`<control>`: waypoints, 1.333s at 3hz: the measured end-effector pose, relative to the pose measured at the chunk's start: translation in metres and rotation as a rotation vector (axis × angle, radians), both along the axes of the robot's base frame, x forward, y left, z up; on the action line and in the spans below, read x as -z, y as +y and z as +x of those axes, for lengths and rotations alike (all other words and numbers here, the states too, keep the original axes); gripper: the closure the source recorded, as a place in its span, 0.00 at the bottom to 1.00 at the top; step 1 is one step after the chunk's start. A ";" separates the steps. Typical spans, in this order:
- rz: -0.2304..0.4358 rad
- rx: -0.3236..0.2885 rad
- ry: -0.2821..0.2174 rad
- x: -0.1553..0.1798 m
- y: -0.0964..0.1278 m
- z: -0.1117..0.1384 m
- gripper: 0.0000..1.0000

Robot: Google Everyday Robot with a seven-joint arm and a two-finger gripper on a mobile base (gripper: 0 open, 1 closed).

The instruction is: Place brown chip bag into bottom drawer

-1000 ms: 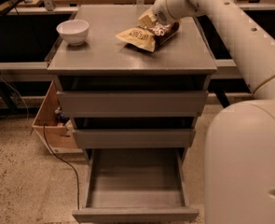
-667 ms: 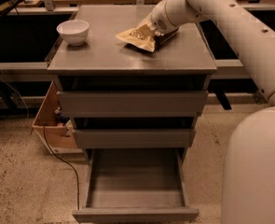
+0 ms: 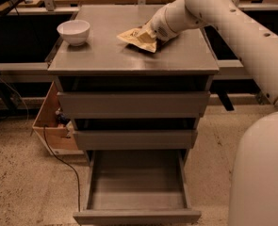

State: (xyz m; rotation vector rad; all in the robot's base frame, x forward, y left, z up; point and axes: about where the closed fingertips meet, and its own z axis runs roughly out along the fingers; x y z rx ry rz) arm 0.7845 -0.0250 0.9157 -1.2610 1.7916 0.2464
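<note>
Lying on cabinet top (image 3: 105, 55), brown chip bag (image 3: 138, 37) at fingers (image 3: 153, 33), their grip hidden.

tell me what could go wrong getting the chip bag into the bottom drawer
The gripper sits at the right end of the brown chip bag on the cabinet top; a hold there may slip. The open bottom drawer lies below two drawer fronts that the bag could snag.

Pincer (image 3: 151, 32) at cream-yellow-ended brown chip bag (image 3: 137, 39); grey bottom drawer (image 3: 136, 216); white bowl (image 3: 73, 31).
</note>
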 end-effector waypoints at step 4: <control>0.106 0.062 0.007 0.022 -0.013 0.067 0.00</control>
